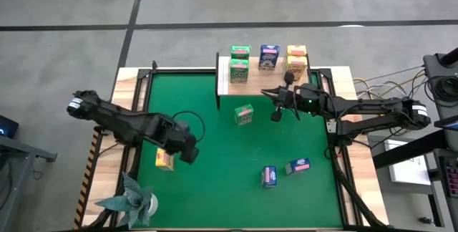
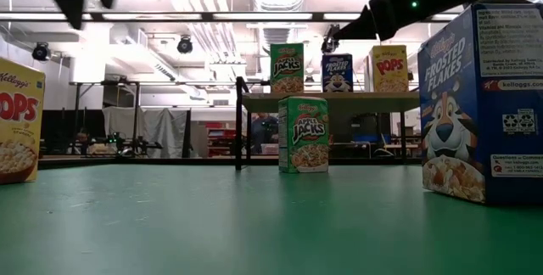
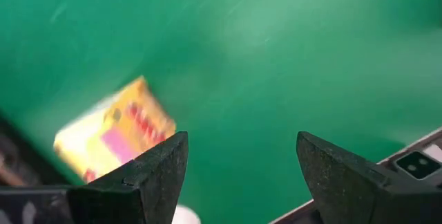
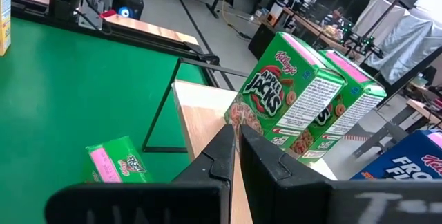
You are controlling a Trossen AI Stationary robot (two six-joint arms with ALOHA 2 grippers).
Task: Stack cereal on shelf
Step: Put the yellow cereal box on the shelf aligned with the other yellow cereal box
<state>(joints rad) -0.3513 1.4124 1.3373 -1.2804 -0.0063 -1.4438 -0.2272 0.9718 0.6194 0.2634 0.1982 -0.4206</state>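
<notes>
The shelf (image 1: 222, 74) stands at the mat's far edge and carries two green cereal boxes (image 1: 239, 60), a blue one (image 1: 269, 56) and two yellow ones (image 1: 296, 59). On the green mat, a green box (image 1: 244, 114) stands in the middle, a yellow box (image 1: 164, 159) at the left, and two blue boxes (image 1: 269, 177) (image 1: 298, 166) toward the near side. My left gripper (image 1: 187, 150) hangs open above the mat, pointing down, just right of the yellow box (image 3: 114, 137). My right gripper (image 1: 270, 96) is shut and empty. It is held level in the air beside the shelf, pointing at the green boxes (image 4: 290, 96).
A folded teal paper plant (image 1: 132, 200) lies at the near left corner. The shelf's thin black legs (image 4: 162, 106) stand on the mat's far part. Bare mat (image 1: 215, 182) stretches between the yellow box and the blue boxes. Cables run off the table's right side.
</notes>
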